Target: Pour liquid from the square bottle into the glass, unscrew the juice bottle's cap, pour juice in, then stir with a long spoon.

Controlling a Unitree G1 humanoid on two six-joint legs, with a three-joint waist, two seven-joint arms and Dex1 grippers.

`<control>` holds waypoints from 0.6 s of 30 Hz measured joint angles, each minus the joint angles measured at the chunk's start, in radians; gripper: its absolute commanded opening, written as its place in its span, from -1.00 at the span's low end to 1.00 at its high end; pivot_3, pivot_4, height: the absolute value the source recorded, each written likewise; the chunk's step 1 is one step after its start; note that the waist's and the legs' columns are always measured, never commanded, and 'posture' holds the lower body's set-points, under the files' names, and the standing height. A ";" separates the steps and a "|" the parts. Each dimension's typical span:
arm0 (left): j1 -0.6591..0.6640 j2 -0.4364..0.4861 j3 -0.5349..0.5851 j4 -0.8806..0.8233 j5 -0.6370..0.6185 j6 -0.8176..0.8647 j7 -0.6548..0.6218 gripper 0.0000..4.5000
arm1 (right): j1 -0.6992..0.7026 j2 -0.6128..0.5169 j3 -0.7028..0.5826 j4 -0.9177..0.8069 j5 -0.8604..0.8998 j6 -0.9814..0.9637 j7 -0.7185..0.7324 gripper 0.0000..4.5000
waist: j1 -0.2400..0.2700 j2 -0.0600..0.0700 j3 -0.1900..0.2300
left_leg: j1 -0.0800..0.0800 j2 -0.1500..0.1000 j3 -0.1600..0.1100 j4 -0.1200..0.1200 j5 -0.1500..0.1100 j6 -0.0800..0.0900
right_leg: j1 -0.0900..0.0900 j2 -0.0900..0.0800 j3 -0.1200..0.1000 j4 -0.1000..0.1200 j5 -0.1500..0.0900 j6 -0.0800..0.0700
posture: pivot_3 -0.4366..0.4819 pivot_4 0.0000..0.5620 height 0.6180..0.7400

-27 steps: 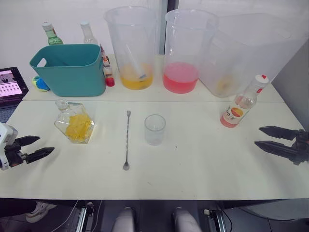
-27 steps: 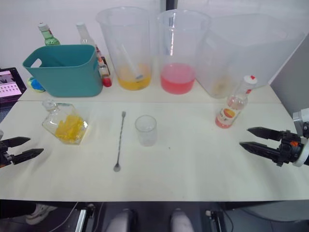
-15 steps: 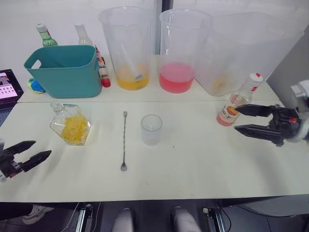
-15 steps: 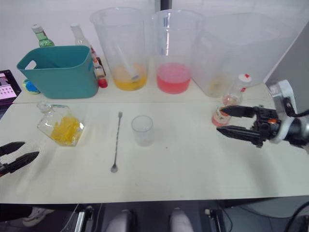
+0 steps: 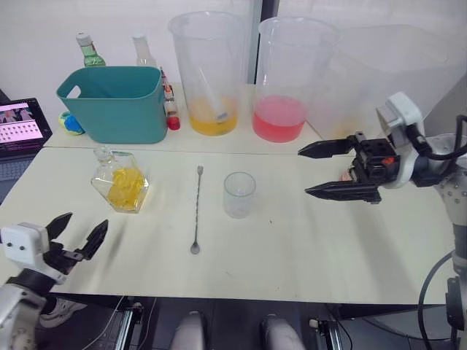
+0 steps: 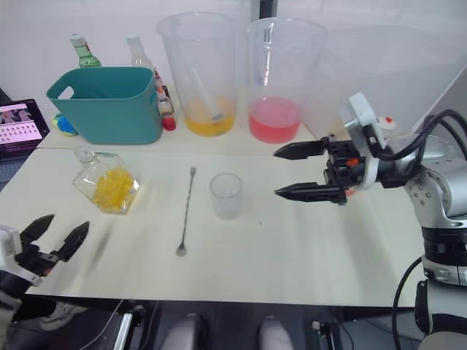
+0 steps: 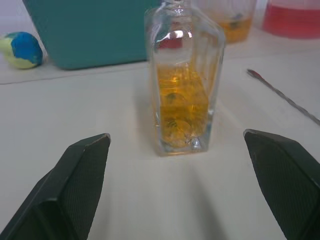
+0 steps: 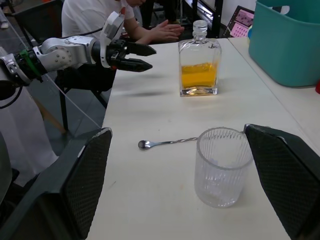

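Reaching gripper: the right gripper (image 6: 295, 172), two black fingers spread wide and holding nothing, hovered high above the white table (image 5: 306, 240), off to the right of the small clear ribbed tumbler (image 5: 239, 195).

Other gripper: the left gripper (image 5: 76, 235) was moving low at the near table edge, fingers splayed apart and empty, facing the squat clear square glass bottle of yellow liquid (image 5: 122, 181).

Square bottle: it stood stoppered on the table, near the left gripper but apart from it; in the left wrist view it sat centred between the two fingers (image 7: 80, 175).

Spoon: the thin long silver bar spoon (image 5: 196, 209) lay flat between the bottle and the tumbler, bowl end nearest me.

Juice bottle: largely hidden behind the right arm; I could make out little more than a trace of its white-and-red cap (image 6: 387, 120).

Background: a teal plastic tub (image 5: 113, 102) and tall clear plastic beakers with yellow (image 5: 209, 73) and pink (image 5: 286, 80) liquid lined the back.

Risk: to my eye the right gripper hung too high and far off to knock the light tumbler over, but its arm could have brushed the juice bottle behind it.

Second risk: the heavy, smooth bottle might have slipped in a shallow grip, and the stopper would have needed removing before any pour.

Stage: nothing looked poured; the tumbler appeared empty.
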 measured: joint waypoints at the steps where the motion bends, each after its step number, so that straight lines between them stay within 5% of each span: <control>1: -0.004 -0.014 -0.025 -0.012 0.004 0.000 0.023 1.00 | -0.002 0.000 0.002 0.000 -0.003 -0.003 0.000 0.99 | 0.003 0.000 0.000 | 0.000 0.000 -0.001 0.001 0.000 0.000 | 0.000 0.000 -0.001 0.001 0.000 0.000 | -0.05 -0.47 0.77; 18: -0.319 0.030 -0.156 0.214 0.100 -0.009 0.164 1.00 | 0.115 -0.070 -0.052 -0.077 -0.027 -0.008 -0.035 0.99 | 0.004 0.000 0.000 | 0.000 0.000 -0.004 0.002 0.000 0.000 | 0.002 0.001 -0.004 0.001 0.000 0.000 | -0.05 -0.47 0.77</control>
